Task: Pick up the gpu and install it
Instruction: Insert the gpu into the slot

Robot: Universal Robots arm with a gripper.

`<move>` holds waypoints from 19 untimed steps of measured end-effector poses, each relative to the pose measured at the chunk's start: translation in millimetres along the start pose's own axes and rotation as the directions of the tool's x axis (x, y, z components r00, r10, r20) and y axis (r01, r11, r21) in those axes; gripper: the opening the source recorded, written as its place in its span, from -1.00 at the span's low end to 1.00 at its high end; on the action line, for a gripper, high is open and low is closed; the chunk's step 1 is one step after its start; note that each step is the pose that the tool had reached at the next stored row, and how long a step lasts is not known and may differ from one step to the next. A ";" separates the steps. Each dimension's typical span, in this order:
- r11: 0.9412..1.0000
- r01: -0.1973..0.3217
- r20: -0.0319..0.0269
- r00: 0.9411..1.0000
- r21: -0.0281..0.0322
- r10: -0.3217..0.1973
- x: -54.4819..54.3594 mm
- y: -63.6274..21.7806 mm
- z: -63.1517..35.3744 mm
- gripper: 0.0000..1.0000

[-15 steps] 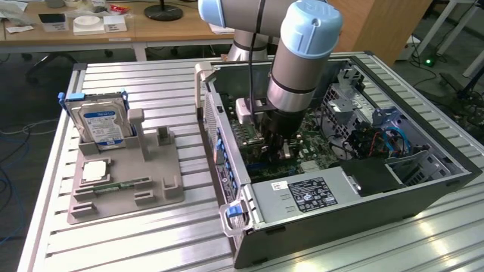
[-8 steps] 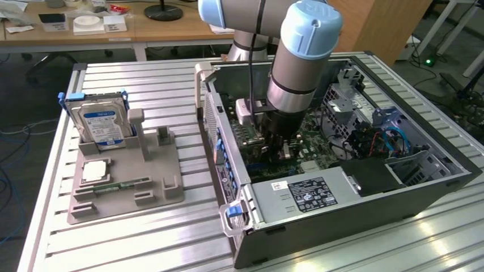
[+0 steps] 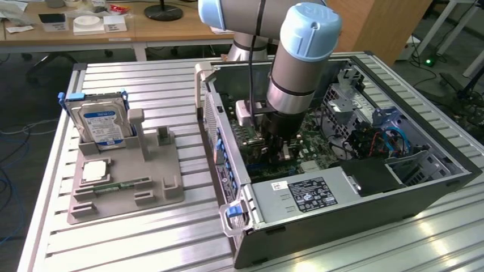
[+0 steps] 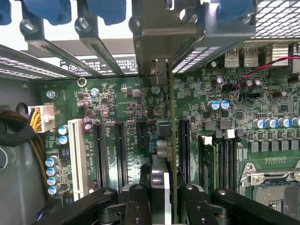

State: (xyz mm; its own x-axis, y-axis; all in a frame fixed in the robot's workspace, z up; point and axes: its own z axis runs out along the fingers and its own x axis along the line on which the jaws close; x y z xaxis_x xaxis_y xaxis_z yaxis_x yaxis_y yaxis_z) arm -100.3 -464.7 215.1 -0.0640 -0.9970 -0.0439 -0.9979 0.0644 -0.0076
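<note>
The gpu (image 4: 171, 117) shows edge-on in the wrist view as a thin upright card, its metal bracket end toward the case's rear slot openings. It stands between the long black expansion slots (image 4: 120, 150) of the green motherboard (image 4: 262, 93). My gripper (image 4: 161, 201) is opening around the card, a black finger (image 4: 137, 206) on each side. In the exterior view the gripper (image 3: 278, 152) reaches straight down into the open computer case (image 3: 423, 187), low over the motherboard. Whether the card's edge sits in a slot I cannot tell.
On the exterior view's left, a grey fixture tray (image 3: 158, 187) holds an upright silver hard drive (image 3: 102, 122), a processor chip (image 3: 97, 170) and a green memory stick (image 3: 121, 186). The case also contains a power supply (image 3: 302, 195), blue cables (image 3: 393, 141) and a drive cage.
</note>
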 end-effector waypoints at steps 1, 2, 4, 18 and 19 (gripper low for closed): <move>1.000 0.000 0.000 1.000 0.000 0.000 0.0 0.0 0.4 -0.44; 1.000 0.000 0.000 1.000 0.000 0.000 0.1 0.0 0.7 -0.44; 1.000 0.000 0.000 1.000 0.000 0.000 0.0 0.0 0.9 -0.44; 1.000 0.000 0.000 1.000 0.000 0.000 0.1 0.0 4.1 -0.44; 1.000 0.000 0.000 1.000 0.000 0.000 0.1 0.0 4.1 -0.44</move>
State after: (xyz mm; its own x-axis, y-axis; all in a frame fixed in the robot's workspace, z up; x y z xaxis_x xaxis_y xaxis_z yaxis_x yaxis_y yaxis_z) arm -100.3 -464.7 211.0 -0.0641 -0.9970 -0.0440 -0.9979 0.0645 -0.0077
